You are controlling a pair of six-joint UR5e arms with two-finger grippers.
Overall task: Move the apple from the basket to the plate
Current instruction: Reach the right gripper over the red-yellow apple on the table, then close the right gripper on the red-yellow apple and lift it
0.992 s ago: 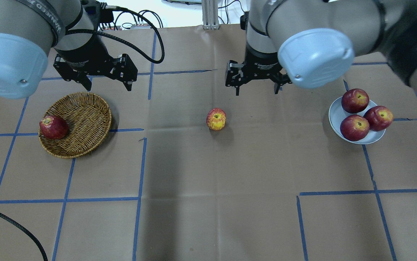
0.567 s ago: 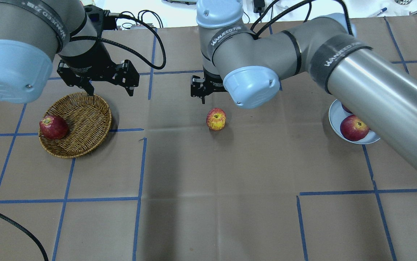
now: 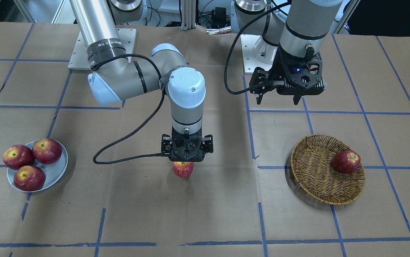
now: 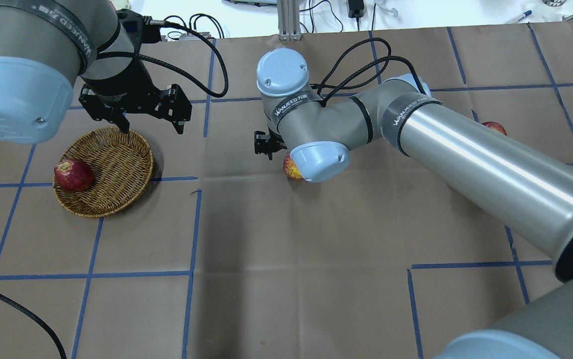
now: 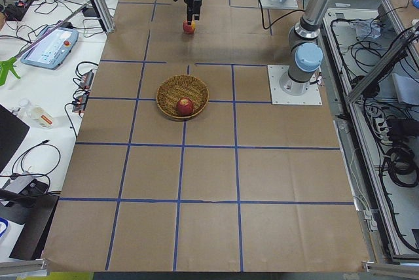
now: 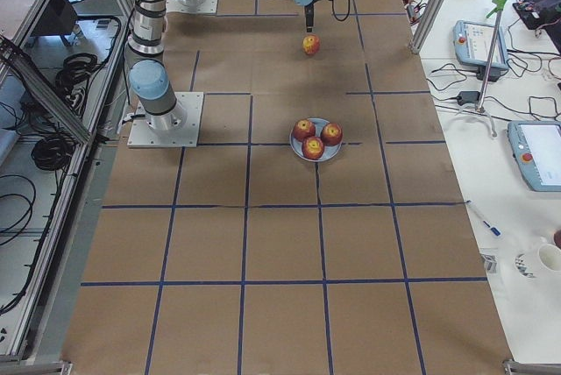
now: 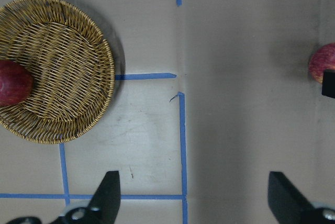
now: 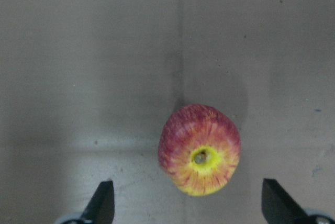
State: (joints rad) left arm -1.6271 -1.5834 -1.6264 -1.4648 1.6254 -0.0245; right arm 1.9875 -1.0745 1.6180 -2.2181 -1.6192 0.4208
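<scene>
The streaky pink-red apple (image 3: 183,169) with a yellow stem hollow lies on the paper-covered table at its middle, outside the basket. It shows clearly in the right wrist view (image 8: 199,149). My right gripper (image 3: 186,160) hangs directly above it, open, its fingertips (image 8: 102,199) wide on either side and not touching it. The wicker basket (image 4: 117,164) sits at the left and holds a deep red apple (image 4: 73,175) on its rim side. My left gripper (image 4: 152,124) is open and empty above the basket's far edge. The pale blue-grey plate (image 3: 53,171) holds three dark red apples (image 3: 30,160).
Blue tape lines grid the brown paper. In the overhead view my right arm (image 4: 466,154) stretches across the table's right half and hides most of the plate. A black cable (image 3: 126,142) loops down beside the right wrist.
My right arm has swung left and lowered, so its open gripper now stands over the streaky apple. The left gripper has barely moved. No apple has moved.
</scene>
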